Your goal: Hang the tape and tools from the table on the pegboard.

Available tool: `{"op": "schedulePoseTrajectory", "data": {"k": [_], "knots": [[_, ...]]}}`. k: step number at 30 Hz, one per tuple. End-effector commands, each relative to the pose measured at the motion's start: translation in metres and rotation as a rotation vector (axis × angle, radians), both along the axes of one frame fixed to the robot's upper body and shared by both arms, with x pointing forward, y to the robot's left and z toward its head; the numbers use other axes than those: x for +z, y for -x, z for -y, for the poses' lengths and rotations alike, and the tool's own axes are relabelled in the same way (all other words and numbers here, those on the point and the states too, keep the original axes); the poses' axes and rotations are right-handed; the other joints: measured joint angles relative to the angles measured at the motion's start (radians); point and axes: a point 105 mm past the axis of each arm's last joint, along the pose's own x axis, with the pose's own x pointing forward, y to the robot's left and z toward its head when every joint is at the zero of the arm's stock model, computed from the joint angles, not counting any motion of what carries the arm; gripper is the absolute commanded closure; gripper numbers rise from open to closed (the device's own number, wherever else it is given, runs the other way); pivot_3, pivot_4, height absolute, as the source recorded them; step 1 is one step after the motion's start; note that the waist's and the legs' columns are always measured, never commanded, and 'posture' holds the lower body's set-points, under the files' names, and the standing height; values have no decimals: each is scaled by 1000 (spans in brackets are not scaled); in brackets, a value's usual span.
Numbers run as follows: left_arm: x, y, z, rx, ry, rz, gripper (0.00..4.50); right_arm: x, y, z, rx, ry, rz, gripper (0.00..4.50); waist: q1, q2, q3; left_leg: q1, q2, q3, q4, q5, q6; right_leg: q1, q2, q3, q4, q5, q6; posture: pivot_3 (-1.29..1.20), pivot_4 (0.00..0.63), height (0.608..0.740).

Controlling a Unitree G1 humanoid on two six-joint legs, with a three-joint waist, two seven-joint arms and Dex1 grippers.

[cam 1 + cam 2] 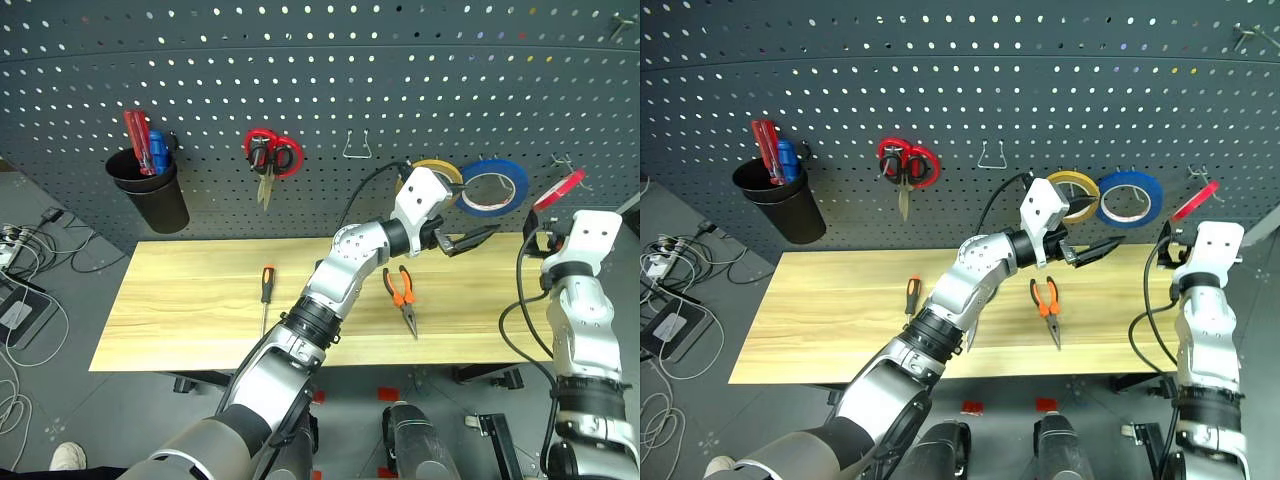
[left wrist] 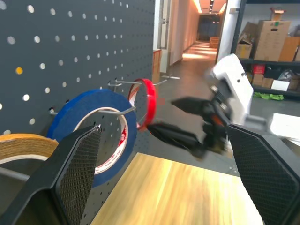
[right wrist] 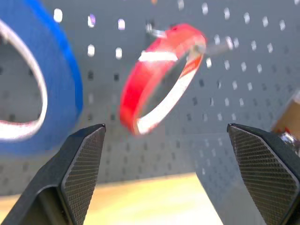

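Note:
The red tape (image 1: pixel 560 187) hangs on a metal hook at the right end of the dark pegboard (image 1: pixel 300 80), beside a blue roll (image 1: pixel 495 186). Just below and in front of the tape (image 3: pixel 136 96), my right gripper (image 3: pixel 165 126) is open and empty. My left gripper (image 1: pixel 475 240) reaches right above the table (image 1: pixel 200 300), open and empty, under the yellow roll (image 1: pixel 440 170) and the blue one. The orange-and-black screwdriver (image 1: pixel 267 288) lies on the wood left of my left arm. To its right lie the orange pliers (image 1: pixel 403 295).
A black cup (image 1: pixel 150 190) with red and blue screwdrivers hangs at the board's left. Red-handled scissors (image 1: pixel 270 158) hang right of it. Between the scissors and the yellow roll is a bare wire hook (image 1: pixel 358 148). Cables lie on the floor at the left.

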Motion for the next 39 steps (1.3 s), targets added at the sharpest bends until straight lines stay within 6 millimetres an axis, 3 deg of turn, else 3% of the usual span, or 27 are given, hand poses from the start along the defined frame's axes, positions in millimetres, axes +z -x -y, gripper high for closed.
{"op": "schedulePoseTrajectory", "data": {"k": [1, 9, 13, 18, 25, 39], "knots": [[-10, 16, -12, -27, -8, 21, 0, 16, 11, -20, 59, 5, -2, 36, -8, 0, 0, 0, 0, 0, 0, 0, 0, 0, 0, 0, 0, 0, 0, -75, 222, 740], [-60, 30, -78, 72, -147, -66, 0, -17, 16, -70, 248, -69, -290, 36, -18, 0, 1, 1, 2, -2, 0, 0, 1, 1, 3, 1, 0, 0, 0, -63, 277, 740], [-75, 32, -114, 177, -204, -91, 0, -40, 19, -91, 332, -130, -455, 36, -8, -4, 4, 1, 2, -4, 1, -3, 6, 2, 2, 0, -1, 0, 0, -42, 310, 740], [-88, 41, -142, 276, -234, -146, 0, -56, 24, -116, 423, -217, -592, 36, -4, -7, 16, 4, 2, -9, 2, -6, 10, 6, 1, -1, -2, 0, 0, -8, 345, 740], [-104, 59, -161, 363, -263, -199, 0, -65, 26, -138, 464, -317, -697, 36, -2, -8, 44, 5, 2, -11, 2, -6, 10, 7, 1, -1, -1, 0, 0, 26, 374, 740], [-112, 66, -182, 503, -259, -261, 0, -81, 10, -166, 464, -313, -756, 36, 18, -12, 97, 5, 2, -11, 1, -6, 11, 6, 0, -1, 0, 0, 0, 94, 428, 740]]}}
